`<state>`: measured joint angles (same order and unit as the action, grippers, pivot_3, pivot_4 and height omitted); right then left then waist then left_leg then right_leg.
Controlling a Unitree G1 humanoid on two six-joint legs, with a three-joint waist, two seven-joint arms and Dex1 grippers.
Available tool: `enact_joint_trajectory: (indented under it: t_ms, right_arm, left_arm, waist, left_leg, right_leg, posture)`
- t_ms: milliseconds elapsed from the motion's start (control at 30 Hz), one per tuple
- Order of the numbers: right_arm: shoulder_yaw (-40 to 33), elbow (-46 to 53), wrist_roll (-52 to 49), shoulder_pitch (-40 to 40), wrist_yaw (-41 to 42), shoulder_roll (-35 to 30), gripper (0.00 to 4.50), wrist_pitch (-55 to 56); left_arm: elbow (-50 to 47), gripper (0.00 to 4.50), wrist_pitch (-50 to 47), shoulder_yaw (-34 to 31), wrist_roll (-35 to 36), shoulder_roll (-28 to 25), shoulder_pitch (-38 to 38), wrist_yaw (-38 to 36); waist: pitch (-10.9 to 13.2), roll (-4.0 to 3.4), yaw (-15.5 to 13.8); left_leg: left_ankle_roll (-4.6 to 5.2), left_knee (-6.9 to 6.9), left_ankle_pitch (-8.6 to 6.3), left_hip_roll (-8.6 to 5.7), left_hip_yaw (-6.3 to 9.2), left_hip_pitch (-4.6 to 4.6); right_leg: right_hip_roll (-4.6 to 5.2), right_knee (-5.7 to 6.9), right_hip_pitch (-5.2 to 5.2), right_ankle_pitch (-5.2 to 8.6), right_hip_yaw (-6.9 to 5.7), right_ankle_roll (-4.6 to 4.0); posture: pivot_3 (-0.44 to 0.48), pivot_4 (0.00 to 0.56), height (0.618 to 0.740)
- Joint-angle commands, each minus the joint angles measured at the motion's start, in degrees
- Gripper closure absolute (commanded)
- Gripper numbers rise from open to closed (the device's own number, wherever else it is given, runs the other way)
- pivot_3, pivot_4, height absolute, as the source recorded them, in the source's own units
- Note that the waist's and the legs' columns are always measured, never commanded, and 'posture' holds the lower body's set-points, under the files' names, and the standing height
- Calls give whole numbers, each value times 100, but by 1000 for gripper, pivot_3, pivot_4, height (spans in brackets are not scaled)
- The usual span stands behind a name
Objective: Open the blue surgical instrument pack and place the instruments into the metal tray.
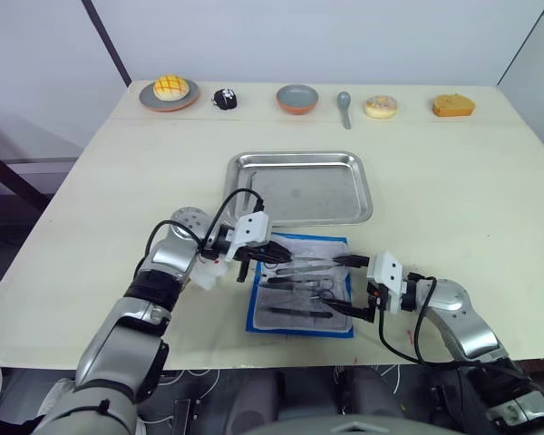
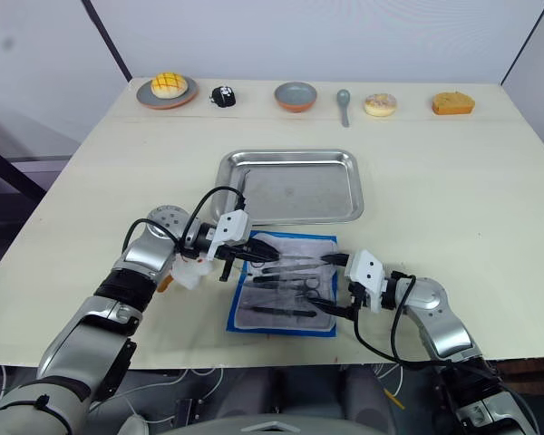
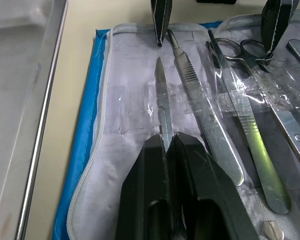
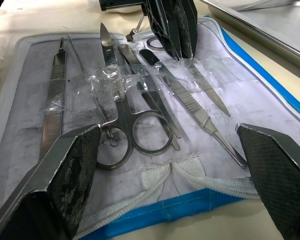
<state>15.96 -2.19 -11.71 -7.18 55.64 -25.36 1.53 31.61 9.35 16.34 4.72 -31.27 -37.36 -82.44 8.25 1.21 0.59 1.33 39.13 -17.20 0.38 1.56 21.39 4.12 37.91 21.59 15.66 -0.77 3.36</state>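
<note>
The blue surgical instrument pack (image 1: 299, 333) lies open in front of the metal tray (image 1: 299, 190), its pale lining up. Several instruments (image 1: 299, 285) rest side by side on the lining under a clear strap, among them ring-handled scissors (image 4: 135, 130) and flat handles (image 3: 190, 85). My left gripper (image 3: 166, 142) reaches in from the pack's left side and is shut on a thin silver instrument (image 3: 162, 100) at the end nearest the tray. At the pack's right edge my right gripper (image 1: 347, 284) stands open, fingers (image 4: 65, 180) wide apart, holding nothing. One thin instrument lies in the tray, at its left side.
Along the table's far edge stand a plate with a yellow bun (image 1: 169, 91), a small black toy (image 1: 224, 99), a grey bowl (image 1: 296, 98), a spoon (image 1: 344, 107), a doughnut (image 1: 380, 106) and an orange bread piece (image 1: 453, 105).
</note>
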Motion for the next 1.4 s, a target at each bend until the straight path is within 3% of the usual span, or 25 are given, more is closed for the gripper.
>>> enact_joint_trajectory:
  t_ms: [33, 400, 533, 1000, 1400]
  right_arm:
    - [228, -468, 339, 312, -96, -60, 0, -312]
    - [237, -461, 331, 332, -118, -52, 0, -329]
    - [251, -491, 344, 310, -124, -32, 0, -313]
    - [259, -484, 351, 328, -175, 5, 0, -315]
    - [260, -515, 371, 309, -183, 33, 0, -295]
  left_arm:
    - [115, 4466, -19, 115, -220, -53, 114, 31]
    - [-650, 4466, -791, 129, -89, -79, 12, -121]
    - [-1205, 4466, -1413, 242, -498, -156, 47, 424]
    - [-2184, 4466, -3003, 508, -484, -292, -419, 47]
    - [-2723, 4466, -3810, 726, -553, -640, -607, -139]
  waist:
    - [-1, 0, 0]
    - [-2, 1, 1]
    - [-1, 1, 1]
    - [0, 2, 8]
    - [1, 3, 13]
  left_leg:
    - [0, 0, 0, 0, 0, 0]
    - [0, 0, 0, 0, 0, -1]
    - [0, 0, 0, 1, 0, -1]
    - [0, 0, 0, 2, 0, -2]
    - [0, -1, 0, 4, 0, -2]
  right_leg:
    - [0, 0, 0, 0, 0, 0]
    - [0, 0, -1, 0, 0, 0]
    - [-1, 0, -1, 0, 1, 0]
    - [-4, 0, -1, 0, 2, 0]
    - [-6, 0, -1, 1, 3, 0]
  posture:
    - [0, 150, 732]
    - [0, 150, 732]
    - [0, 150, 732]
    - [0, 150, 732]
    - [0, 150, 732]
